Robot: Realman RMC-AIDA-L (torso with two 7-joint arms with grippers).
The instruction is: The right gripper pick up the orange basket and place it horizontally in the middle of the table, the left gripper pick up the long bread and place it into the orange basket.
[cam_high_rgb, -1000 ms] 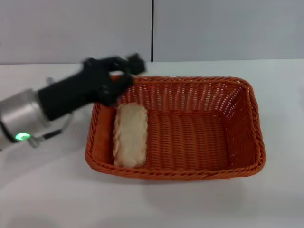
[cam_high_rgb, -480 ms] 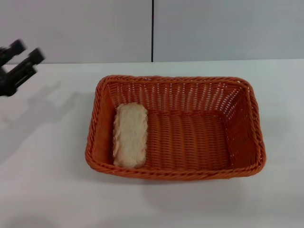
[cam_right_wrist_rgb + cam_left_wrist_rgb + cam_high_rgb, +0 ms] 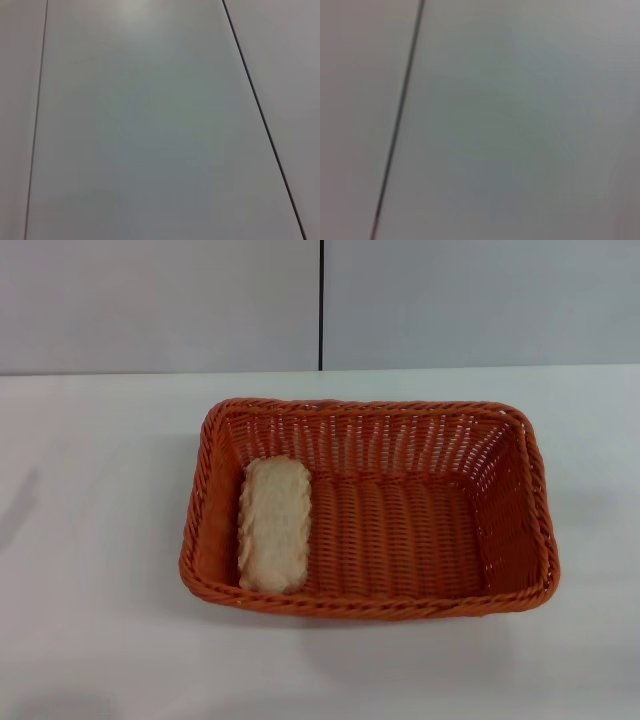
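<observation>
The orange basket [image 3: 368,508] sits long side across on the white worktop [image 3: 100,620], near its middle. The long bread [image 3: 274,524] lies pale underside up on the basket floor, against the left end wall. Behind the worktop stands a grey panel wall [image 3: 160,300] with a dark seam. Neither gripper is in view, so I cannot tell how their fingers are set.

the orange basket [image 3: 420,530] sits mid-table [image 3: 100,620]; the long bread [image 3: 275,524] lies pale-side-up at its left end.

One orange basket [image 3: 400,570], one long bread [image 3: 275,524] inside it, one white table [image 3: 90,490], no gripper in view
</observation>
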